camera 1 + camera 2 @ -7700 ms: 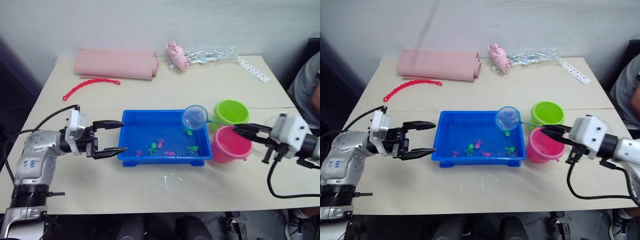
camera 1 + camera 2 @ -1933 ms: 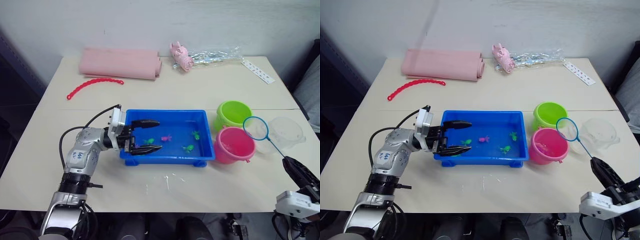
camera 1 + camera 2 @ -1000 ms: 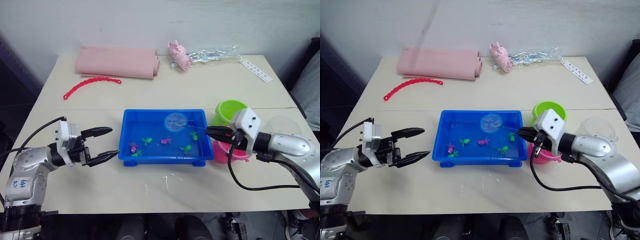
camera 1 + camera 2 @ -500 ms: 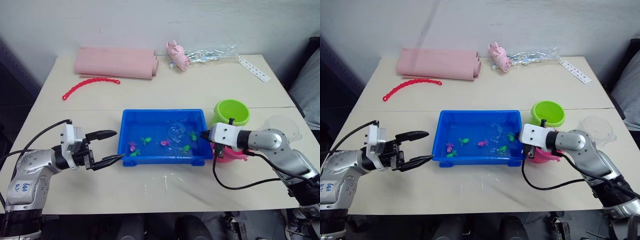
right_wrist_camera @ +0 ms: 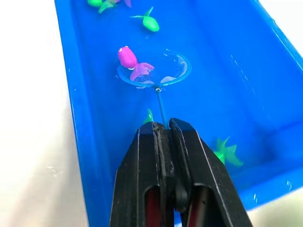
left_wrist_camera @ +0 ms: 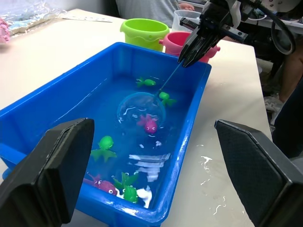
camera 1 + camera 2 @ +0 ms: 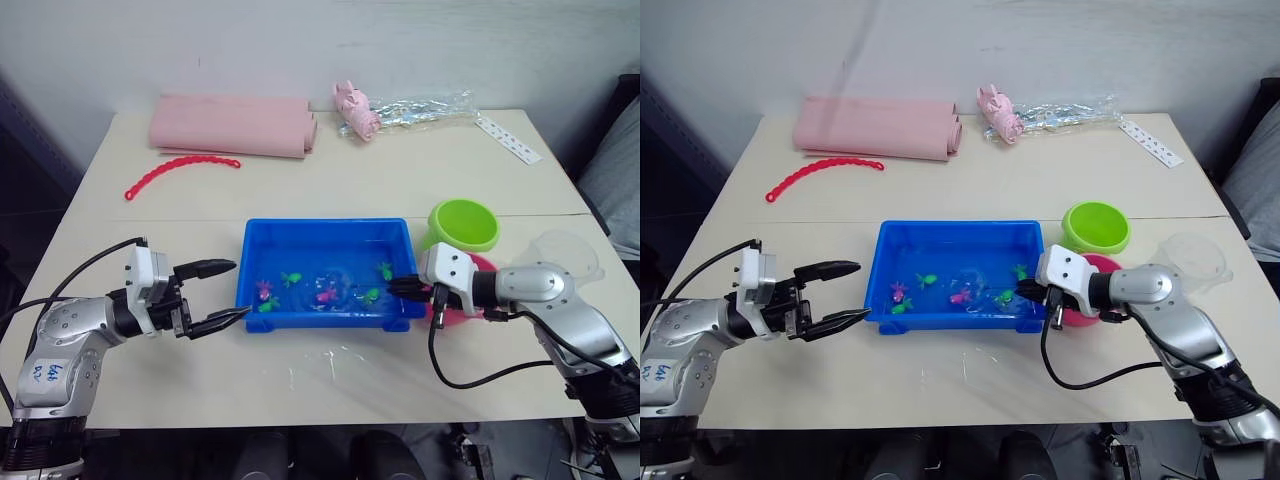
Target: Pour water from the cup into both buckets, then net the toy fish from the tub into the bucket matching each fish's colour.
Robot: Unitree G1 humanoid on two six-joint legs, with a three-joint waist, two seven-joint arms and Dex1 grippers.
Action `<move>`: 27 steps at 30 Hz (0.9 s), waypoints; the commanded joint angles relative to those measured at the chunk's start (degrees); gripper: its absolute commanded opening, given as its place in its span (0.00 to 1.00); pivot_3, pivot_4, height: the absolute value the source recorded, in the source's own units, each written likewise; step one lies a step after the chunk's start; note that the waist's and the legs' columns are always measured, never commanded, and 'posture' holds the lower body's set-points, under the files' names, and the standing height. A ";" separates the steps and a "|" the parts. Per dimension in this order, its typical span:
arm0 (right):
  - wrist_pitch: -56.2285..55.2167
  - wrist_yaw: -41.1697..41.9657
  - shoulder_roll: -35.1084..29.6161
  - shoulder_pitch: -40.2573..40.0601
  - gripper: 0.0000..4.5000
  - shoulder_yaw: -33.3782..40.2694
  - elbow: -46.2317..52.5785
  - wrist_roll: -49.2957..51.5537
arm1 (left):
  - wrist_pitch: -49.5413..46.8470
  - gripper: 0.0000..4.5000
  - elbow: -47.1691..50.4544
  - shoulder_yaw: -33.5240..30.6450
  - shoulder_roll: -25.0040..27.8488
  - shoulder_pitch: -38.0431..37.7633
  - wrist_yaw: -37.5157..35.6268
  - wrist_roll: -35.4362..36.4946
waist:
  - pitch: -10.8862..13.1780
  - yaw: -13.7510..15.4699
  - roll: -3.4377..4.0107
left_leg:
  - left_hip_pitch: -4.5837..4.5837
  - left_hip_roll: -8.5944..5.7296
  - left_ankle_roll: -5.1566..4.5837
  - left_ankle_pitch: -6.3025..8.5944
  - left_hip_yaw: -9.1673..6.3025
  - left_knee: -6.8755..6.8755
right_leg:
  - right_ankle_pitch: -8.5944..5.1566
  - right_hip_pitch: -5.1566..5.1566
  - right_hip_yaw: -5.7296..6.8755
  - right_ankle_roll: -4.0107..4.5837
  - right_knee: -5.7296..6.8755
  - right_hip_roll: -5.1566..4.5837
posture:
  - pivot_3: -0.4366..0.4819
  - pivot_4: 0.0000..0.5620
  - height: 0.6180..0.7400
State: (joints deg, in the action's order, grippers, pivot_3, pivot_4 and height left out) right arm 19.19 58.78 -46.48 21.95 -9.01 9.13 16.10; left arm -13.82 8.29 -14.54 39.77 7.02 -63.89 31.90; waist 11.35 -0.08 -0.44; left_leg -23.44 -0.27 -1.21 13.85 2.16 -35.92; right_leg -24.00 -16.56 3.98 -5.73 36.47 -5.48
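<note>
Since a moment ago the net (image 5: 154,74) has dipped under a pink fish (image 5: 129,59) mid-tub (image 7: 260,232). Right gripper (image 5: 162,126) jaws clench its thin, whippy handle; left gripper (image 7: 226,292) jaws gape beside the tub. Light, slippery fish: lift level.

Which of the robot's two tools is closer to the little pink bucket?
The right tool. It holds the thin-handled net over the blue plastic tub, directly beside the small pink plastic bucket. The left tool hovers open beyond the tub's left end.
</note>
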 commanded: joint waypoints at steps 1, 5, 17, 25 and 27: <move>2.40 0.58 0.24 -0.76 0.00 4.41 2.27 4.05 | 0.60 0.99 0.24 0.00 0.91 1.10 -0.24 -0.01 | 0.00 -0.04 0.00 | 0.00 0.00 0.00 0.00 0.00 0.00 | 0.00 0.00 0.00 0.00 0.00 0.00 | 0.48 0.27 1.00; 2.61 1.41 -0.73 -3.87 0.00 8.30 3.55 6.48 | 0.78 0.99 -0.36 0.45 0.68 2.00 -0.51 -0.16 | 0.00 -0.03 0.00 | 0.00 0.00 0.00 0.00 0.00 0.03 | 0.00 0.00 0.01 0.00 -0.01 0.01 | 0.48 0.27 1.00; 0.35 3.88 -1.52 -19.99 0.00 26.81 11.50 15.86 | 2.43 0.99 -5.23 4.66 -1.23 7.29 -3.10 -0.87 | 0.00 0.14 0.00 | 0.01 -0.01 -0.01 0.01 0.01 0.03 | 0.00 0.03 0.04 0.00 -0.03 0.03 | 0.48 0.27 1.00; 0.05 2.15 0.05 -33.78 0.00 41.41 18.58 19.23 | 4.22 0.99 -12.01 8.97 -3.34 14.03 -7.02 -2.12 | 0.00 0.71 0.00 | 0.01 -0.02 -0.01 0.01 0.02 0.02 | 0.00 0.06 0.03 0.00 -0.06 0.03 | 0.48 0.27 1.00; -0.37 1.86 1.45 -37.30 0.00 45.53 20.49 20.31 | 4.63 0.99 -14.10 10.18 -4.13 16.14 -8.19 -2.60 | 0.00 0.95 0.00 | 0.01 -0.02 -0.01 0.01 0.03 0.02 | 0.00 0.06 0.03 -0.01 -0.05 0.03 | 0.48 0.27 1.00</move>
State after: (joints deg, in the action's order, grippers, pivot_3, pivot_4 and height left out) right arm 19.98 60.96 -45.63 -14.44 32.42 26.82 34.36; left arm -10.38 -5.33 -4.61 35.78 22.12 -70.96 29.52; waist 11.35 0.87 -0.44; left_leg -23.43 -0.29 -1.21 13.86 2.19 -35.89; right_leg -24.00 -16.51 4.00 -5.74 36.43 -5.44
